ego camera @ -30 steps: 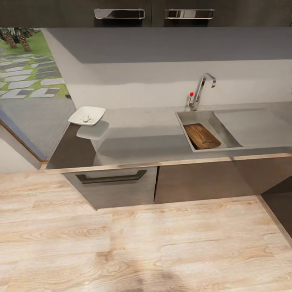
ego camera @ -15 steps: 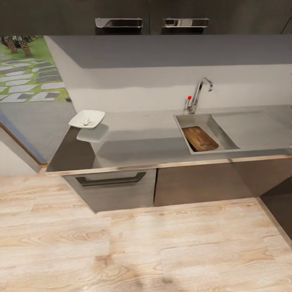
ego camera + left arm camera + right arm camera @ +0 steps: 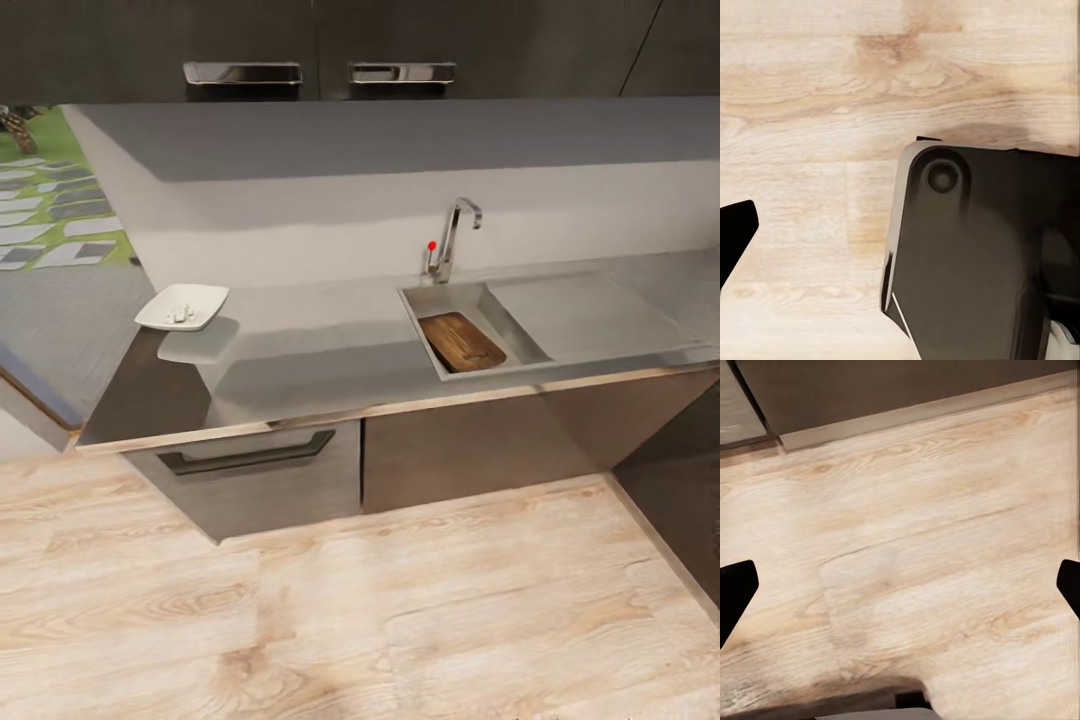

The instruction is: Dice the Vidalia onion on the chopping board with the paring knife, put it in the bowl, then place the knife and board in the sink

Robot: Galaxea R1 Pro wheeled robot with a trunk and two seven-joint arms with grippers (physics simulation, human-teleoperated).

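The right gripper [image 3: 900,585] hangs over the pale wooden plank floor [image 3: 930,547] with its 2 dark fingertips [image 3: 736,589] at opposite edges of the right wrist view, spread wide and holding nothing. Of the left gripper I see 1 dark fingertip [image 3: 735,232] beside a dark rounded part of the robot's body [image 3: 975,255], also above the floor; whether those jaws are apart or closed I cannot tell.

Outward, in the head view, the long glossy grey countertop [image 3: 330,350] lies ahead across a stretch of floor, well apart from both arms. The rectangular grey steel sink [image 3: 505,335] sits ahead and to the right, so the right arm is probably the nearer one. Inside the basin lies the dark-brown wooden chopping board [image 3: 461,342], its long axis running from the back wall toward the front edge, slightly slanted. The white squarish bowl [image 3: 182,306] stands at the far left corner, holding small pale pieces. The knife is too small to make out, and the task looks near its start.
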